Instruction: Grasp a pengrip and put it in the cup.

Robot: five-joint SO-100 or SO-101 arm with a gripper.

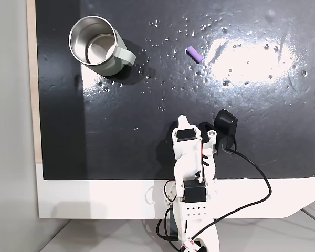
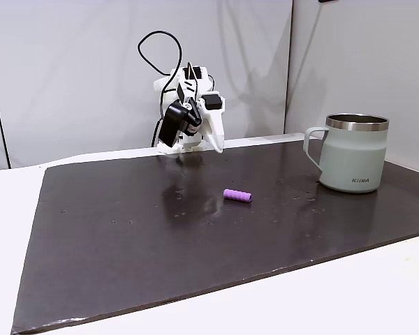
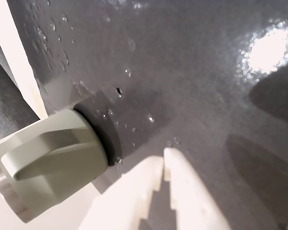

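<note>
The light-purple pengrip [image 1: 193, 54] [image 2: 237, 195] lies on its side on the black mat, alone near the middle. The cup [image 1: 121, 56] [image 2: 353, 164], a steel mug with a pale grey-green body and a side handle, stands upright and holds nothing, well off to one side of the pengrip. My gripper [image 1: 182, 122] [image 2: 218, 145] hangs folded back by the arm's base, far from both, pointing down at the mat. In the wrist view its white fingertips [image 3: 164, 155] meet with nothing between them, and the cup [image 3: 53, 158] shows at the lower left.
The black mat [image 1: 252, 131] is wet-looking, with small white specks around the pengrip and cup. It lies on a white table [image 2: 335, 307]. A black cable [image 1: 257, 178] loops beside the arm's base. Grey walls [image 2: 70, 70] stand behind the arm.
</note>
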